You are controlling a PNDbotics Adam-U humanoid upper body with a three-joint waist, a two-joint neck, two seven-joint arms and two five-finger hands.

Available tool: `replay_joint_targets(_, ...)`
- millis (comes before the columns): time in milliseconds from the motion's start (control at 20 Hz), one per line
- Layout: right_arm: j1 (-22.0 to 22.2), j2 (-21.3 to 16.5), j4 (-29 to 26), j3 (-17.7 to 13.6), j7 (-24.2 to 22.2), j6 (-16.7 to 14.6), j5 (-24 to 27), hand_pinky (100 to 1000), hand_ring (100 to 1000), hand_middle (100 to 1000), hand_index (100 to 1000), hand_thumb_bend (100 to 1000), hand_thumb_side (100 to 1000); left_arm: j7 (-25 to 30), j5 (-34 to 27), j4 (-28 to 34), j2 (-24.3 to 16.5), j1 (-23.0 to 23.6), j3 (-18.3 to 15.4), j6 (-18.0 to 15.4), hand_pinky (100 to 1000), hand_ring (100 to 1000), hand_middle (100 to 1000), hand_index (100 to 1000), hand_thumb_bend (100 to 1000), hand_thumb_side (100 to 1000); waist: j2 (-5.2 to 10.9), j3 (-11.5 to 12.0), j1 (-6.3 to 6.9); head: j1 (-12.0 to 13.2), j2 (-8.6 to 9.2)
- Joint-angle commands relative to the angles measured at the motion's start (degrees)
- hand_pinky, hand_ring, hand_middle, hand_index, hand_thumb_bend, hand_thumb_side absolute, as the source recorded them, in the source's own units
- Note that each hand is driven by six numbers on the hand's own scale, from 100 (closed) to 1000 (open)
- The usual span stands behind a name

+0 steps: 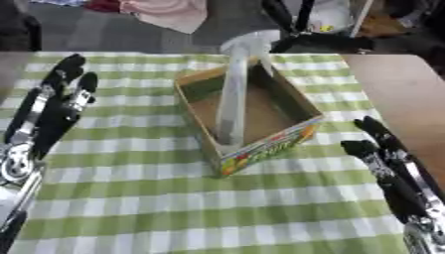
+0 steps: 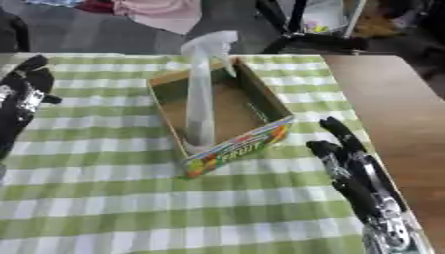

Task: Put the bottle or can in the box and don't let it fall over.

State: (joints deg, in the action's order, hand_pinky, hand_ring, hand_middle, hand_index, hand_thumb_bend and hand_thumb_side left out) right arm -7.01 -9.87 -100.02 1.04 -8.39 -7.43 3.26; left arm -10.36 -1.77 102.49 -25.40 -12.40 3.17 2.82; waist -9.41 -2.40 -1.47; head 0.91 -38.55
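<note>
Both of my hands are off the work. My left hand (image 1: 52, 106) rests at about nine o'clock of the box (image 1: 260, 146), fingers straight and relaxed, holding nothing. My right hand (image 2: 352, 168) sits at about four o'clock of the box, fingers likewise straight and empty, well apart from the cardboard.

The bottle (image 2: 201, 94), a tall, pale, slender thing with a wider cap, stands inside the open box, its foot near the corner closest to me and its neck rising above the far rim. It looks upright, or close to it, and I judge the placing to be done. The box sits on the green checked cloth covering the tabletop (image 1: 174, 198), turned so one corner points toward me.

The risk now is all in the bottle's shape. It is tall and narrow, with its weight seemingly high, so a small knock could tip it. If I draw my right hand away carelessly and brush the near wall of the box, the light cardboard may slide on the cloth and topple the bottle. A tug on the cloth itself would do the same. I cannot tell whether the bottle leans on the box wall.
</note>
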Motion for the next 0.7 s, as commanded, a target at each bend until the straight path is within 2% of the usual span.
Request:
replay_joint_targets(50, -0.16, -1.22, -0.54, -0.41, 0.16, 0.03, -0.26, 849, 786, 965, 995, 100, 554, -2.42, 1.29, 3.39, 4.50, 2.55, -2.51, 0.29, 692, 1000, 1000, 936, 319, 772, 1.11, 0.21, 0.14, 0.21, -0.88)
replay_joint_targets(250, 0.27, -1.30, -0.31, -0.16, -0.08, 0.08, -0.26, 849, 786, 965, 994, 100, 554, -2.59, 3.93, 1.86, 11.07, 4.47, -3.34, 0.22, 689, 1000, 1000, 933, 317, 785, 1.79, 0.40, 0.21, 0.83, -2.23)
replay_joint_targets(350, 0.35, -1.23, -0.19, -0.06, -0.18, 0.10, -0.26, 848, 786, 965, 994, 100, 553, -2.43, 4.84, 0.45, 13.05, 4.44, -3.07, 0.13, 688, 1000, 1000, 934, 318, 787, 2.07, 0.26, 0.17, 0.97, -2.77)
replay_joint_targets(700, 0.98, -1.13, 0.12, 0.19, -0.50, 0.09, -0.22, 848, 786, 965, 994, 100, 554, -1.00, 5.33, -1.11, 13.87, 4.64, -1.89, -0.72, 689, 1000, 1000, 934, 316, 788, 2.88, -0.07, 0.16, 1.22, -3.86)
